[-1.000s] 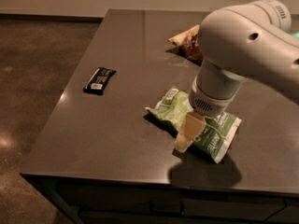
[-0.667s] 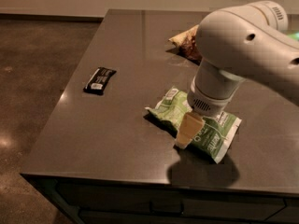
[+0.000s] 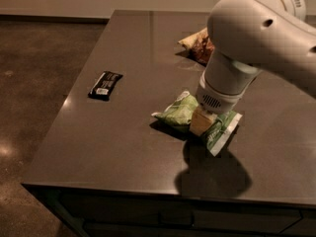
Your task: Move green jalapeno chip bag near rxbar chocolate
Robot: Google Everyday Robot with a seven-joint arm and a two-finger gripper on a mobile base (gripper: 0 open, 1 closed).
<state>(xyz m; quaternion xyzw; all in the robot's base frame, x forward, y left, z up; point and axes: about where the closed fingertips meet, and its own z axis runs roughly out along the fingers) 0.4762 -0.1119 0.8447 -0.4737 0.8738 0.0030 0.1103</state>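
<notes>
The green jalapeno chip bag [image 3: 180, 111] is near the middle of the dark table [image 3: 123, 147], pinched at its middle, with a shadow under it. My gripper [image 3: 201, 121] comes down from the big white arm [image 3: 256, 38] and is closing on the bag; one cream finger [image 3: 199, 122] shows in front of it. The rxbar chocolate [image 3: 105, 85], a small black wrapper with a white patch, lies flat to the left, well apart from the bag.
A brown-and-cream chip bag [image 3: 197, 44] lies at the back of the table, partly behind my arm. The table's left and front edges drop to a brown floor [image 3: 34, 83].
My gripper has partly closed on the green bag; the bag's middle is being squeezed together. The rxbar has not moved.
</notes>
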